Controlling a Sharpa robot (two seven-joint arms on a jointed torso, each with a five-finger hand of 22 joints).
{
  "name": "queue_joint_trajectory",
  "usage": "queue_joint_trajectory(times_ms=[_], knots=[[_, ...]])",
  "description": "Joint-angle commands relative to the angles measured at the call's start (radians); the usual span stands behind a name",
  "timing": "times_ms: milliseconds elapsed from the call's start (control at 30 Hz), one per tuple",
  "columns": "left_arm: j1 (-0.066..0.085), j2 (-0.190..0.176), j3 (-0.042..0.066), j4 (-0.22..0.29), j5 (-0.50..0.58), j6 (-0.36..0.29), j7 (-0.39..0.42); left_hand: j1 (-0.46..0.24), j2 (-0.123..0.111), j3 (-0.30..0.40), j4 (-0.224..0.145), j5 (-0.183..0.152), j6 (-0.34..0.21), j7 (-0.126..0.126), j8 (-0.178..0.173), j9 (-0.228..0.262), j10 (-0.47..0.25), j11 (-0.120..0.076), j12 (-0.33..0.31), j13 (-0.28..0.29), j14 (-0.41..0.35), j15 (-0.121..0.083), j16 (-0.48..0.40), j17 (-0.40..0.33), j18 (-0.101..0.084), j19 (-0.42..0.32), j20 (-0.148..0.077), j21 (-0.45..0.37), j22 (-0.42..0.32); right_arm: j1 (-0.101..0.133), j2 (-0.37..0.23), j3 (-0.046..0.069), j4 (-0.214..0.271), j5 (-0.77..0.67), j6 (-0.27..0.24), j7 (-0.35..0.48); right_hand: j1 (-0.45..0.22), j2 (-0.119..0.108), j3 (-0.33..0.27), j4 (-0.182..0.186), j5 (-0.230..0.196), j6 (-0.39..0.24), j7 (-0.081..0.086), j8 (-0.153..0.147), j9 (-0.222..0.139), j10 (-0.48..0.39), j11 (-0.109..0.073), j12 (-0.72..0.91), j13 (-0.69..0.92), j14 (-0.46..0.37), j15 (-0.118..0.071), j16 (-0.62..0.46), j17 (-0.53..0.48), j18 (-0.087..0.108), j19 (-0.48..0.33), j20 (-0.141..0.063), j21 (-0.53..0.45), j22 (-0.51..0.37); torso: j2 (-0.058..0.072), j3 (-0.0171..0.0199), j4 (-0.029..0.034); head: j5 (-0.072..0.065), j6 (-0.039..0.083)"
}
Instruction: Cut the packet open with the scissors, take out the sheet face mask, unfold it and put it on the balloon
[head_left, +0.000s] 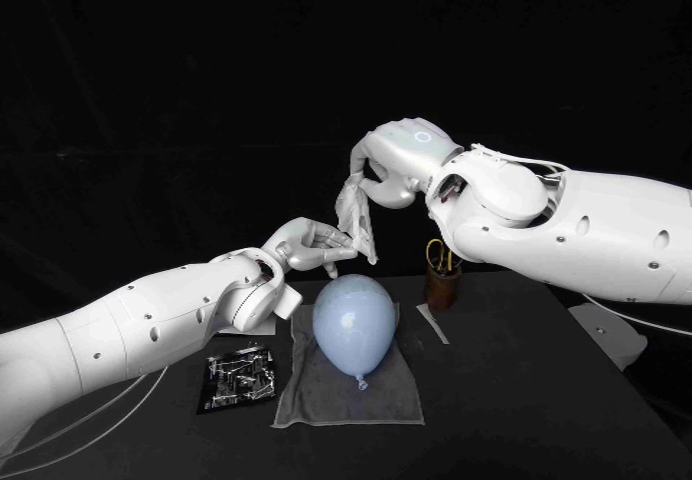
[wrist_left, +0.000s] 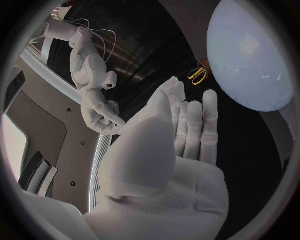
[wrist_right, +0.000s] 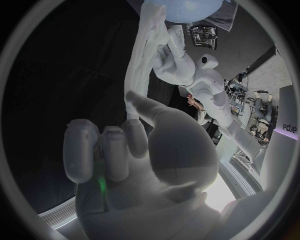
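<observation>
Right hand grips the mask by its top, left hand is about to pinch its lower end; I hold it at 12 o'clock of the balloon for unfolding.

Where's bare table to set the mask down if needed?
Bare table right of the cloth, nearer than the strip and cup. Crowded left: packet beside the cloth, balloon on it. Above, only the right hand holds the mask.

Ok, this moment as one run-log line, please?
sheet mask: bunched, in the air | left hand: about to pinch lower end | right hand: holds upper end | balloon: bare, on cloth | scissors: in holder
</observation>
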Motion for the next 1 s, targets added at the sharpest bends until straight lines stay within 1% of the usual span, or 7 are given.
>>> queue_joint_trajectory(times_ms=[33, 133, 167, 267, 467, 767, 1000], knots=[[0.001, 0.003, 0.001, 0.000, 0.031, 0.003, 0.024, 0.011, 0.046, 0.020, 0.006, 0.002, 0.017, -0.004, 0.005, 0.002, 0.010, -0.006, 0.005, 0.001, 0.010, -0.004, 0.008, 0.002, 0.010, 0.010, -0.002, 0.000, 0.001, 0.000, 0.002, 0.001, -0.001, -0.004, 0.009, -0.001, 0.001, -0.007, 0.005, -0.001, 0.005, 0.007, 0.001, 0.004, 0.002, 0.043, -0.014, 0.001, 0.081, 0.104, -0.009, 0.004, 0.263, -0.016, 0.061, -0.005, 0.006, 0.215, 0.000, 0.0004, -0.0008, -0.001, -0.001], [0.001, 0.003, 0.001, -0.003, 0.045, -0.002, 0.030, 0.064, 0.090, 0.062, -0.014, 0.003, 0.056, -0.017, 0.024, 0.009, 0.046, -0.024, 0.016, 0.001, 0.033, -0.022, 0.025, 0.007, 0.011, 0.026, -0.017, 0.019, 0.011, -0.001, 0.003, 0.001, -0.001, 0.000, 0.008, -0.002, 0.001, -0.007, 0.005, -0.001, 0.005, 0.007, 0.001, 0.004, 0.002, 0.043, -0.014, 0.001, 0.081, 0.104, -0.009, 0.004, 0.263, -0.016, 0.061, -0.005, 0.006, 0.215, 0.000, 0.0001, -0.0010, -0.001, 0.000], [0.001, 0.003, 0.001, -0.003, 0.047, -0.003, 0.032, 0.082, 0.097, 0.076, -0.027, 0.003, 0.075, -0.022, 0.036, 0.015, 0.064, -0.032, 0.021, 0.002, 0.061, -0.029, 0.037, 0.039, 0.011, 0.031, -0.023, 0.028, 0.015, -0.001, 0.003, 0.001, -0.001, 0.001, 0.008, -0.002, 0.001, -0.007, 0.005, -0.001, 0.005, 0.007, 0.001, 0.004, 0.002, 0.043, -0.014, 0.001, 0.081, 0.104, -0.009, 0.004, 0.263, -0.016, 0.061, -0.005, 0.006, 0.215, 0.000, 0.0002, -0.0007, -0.001, 0.000], [0.001, 0.004, 0.001, -0.004, 0.054, -0.009, 0.035, 0.103, 0.103, 0.109, -0.044, 0.002, 0.091, -0.028, 0.053, 0.027, 0.102, -0.049, 0.024, 0.000, 0.138, -0.046, 0.069, 0.125, 0.010, 0.041, -0.041, 0.052, 0.030, -0.001, 0.003, 0.001, -0.004, 0.002, 0.007, -0.003, 0.002, -0.008, 0.006, -0.001, 0.005, 0.007, 0.001, 0.003, 0.002, 0.043, -0.014, 0.000, 0.081, 0.104, -0.010, 0.004, 0.263, -0.016, 0.061, -0.005, 0.005, 0.215, 0.000, 0.0004, -0.0004, -0.003, 0.002], [0.001, 0.000, 0.001, -0.007, 0.074, -0.027, 0.044, 0.106, 0.098, 0.139, -0.046, 0.003, 0.094, -0.033, 0.058, 0.035, 0.116, -0.055, 0.016, -0.005, 0.161, -0.053, 0.078, 0.147, 0.009, 0.039, -0.051, 0.069, 0.042, -0.001, -0.001, 0.001, -0.017, 0.001, 0.010, -0.005, 0.002, -0.008, 0.006, -0.001, 0.005, 0.007, 0.001, 0.003, 0.002, 0.043, -0.014, 0.000, 0.081, 0.104, -0.010, 0.004, 0.263, -0.016, 0.061, -0.005, 0.005, 0.215, -0.001, 0.0001, -0.0003, -0.004, 0.002], [0.001, -0.011, 0.001, -0.005, 0.090, -0.053, 0.069, 0.103, 0.072, 0.169, -0.045, 0.003, 0.101, -0.033, 0.061, 0.040, 0.129, -0.059, 0.011, -0.007, 0.168, -0.057, 0.079, 0.155, 0.008, 0.031, -0.056, 0.086, 0.054, -0.001, -0.013, 0.001, -0.048, -0.006, 0.023, -0.016, 0.002, -0.009, 0.007, -0.001, 0.005, 0.007, 0.001, 0.003, 0.001, 0.043, -0.014, 0.000, 0.081, 0.104, -0.010, 0.004, 0.263, -0.016, 0.061, -0.006, 0.004, 0.215, 0.000, 0.0001, -0.0001, -0.006, 0.005], [0.000, -0.021, 0.001, 0.004, 0.087, -0.074, 0.141, 0.100, 0.055, 0.186, -0.044, 0.003, 0.103, -0.031, 0.060, 0.040, 0.132, -0.059, 0.008, -0.009, 0.170, -0.058, 0.080, 0.157, 0.008, 0.027, -0.057, 0.095, 0.062, -0.001, -0.016, 0.001, -0.075, -0.006, 0.026, -0.022, 0.002, -0.009, 0.008, -0.001, 0.005, 0.007, 0.001, 0.003, 0.001, 0.043, -0.014, 0.000, 0.081, 0.104, -0.010, 0.004, 0.263, -0.016, 0.061, -0.006, 0.006, 0.215, 0.001, 0.0003, 0.0000, -0.006, 0.006]])
